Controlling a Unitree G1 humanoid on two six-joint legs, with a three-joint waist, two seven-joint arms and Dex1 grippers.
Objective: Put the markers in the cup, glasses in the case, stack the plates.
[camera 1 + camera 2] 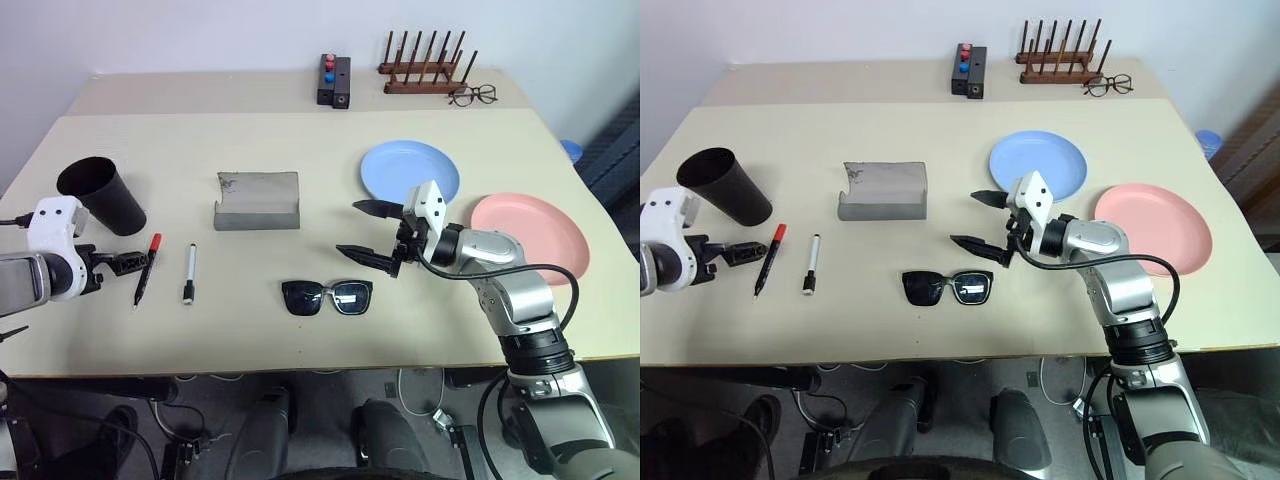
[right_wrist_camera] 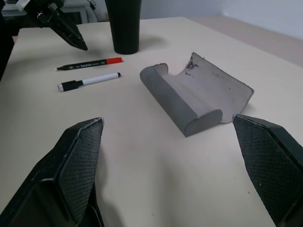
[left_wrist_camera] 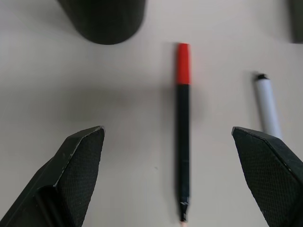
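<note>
on the beige table [image 1: 300, 340] the red-capped marker with a black body [image 1: 146, 268] lies flat, its long axis running near-to-far with a slight tilt, red cap at the far end toward the tall black tapered cup [image 1: 103, 195] and its tip toward the near edge. just beside it, on its right, lies the white-bodied marker [image 1: 189, 273], nearly parallel, but with its black cap at the near end. the cup stands upright at the far left, beyond both markers and apart from them.

the left gripper [image 1: 112, 262] hangs low just left of the red-capped marker, fingers spread wide and holding nothing; in the left wrist view the marker lies between the two black fingertips [image 3: 78, 163], running along the line the gripper looks, cap away from it.

the grey felt-like fold-over case [image 1: 258, 200] sits open near the table's middle, its long axis left to right, flap raised at the far side. the black-framed sunglasses with dark bluish lenses [image 1: 327, 296] lie near the front edge, their width left to right, nearer than the case and well apart from it.

the right gripper [image 1: 366, 232] hovers above the table, just right of and beyond the sunglasses, pointing to the left, jaws wide apart and empty. the round light blue plate [image 1: 409, 170] and the round pink plate [image 1: 530, 236] lie side by side on the right, not stacked.
</note>
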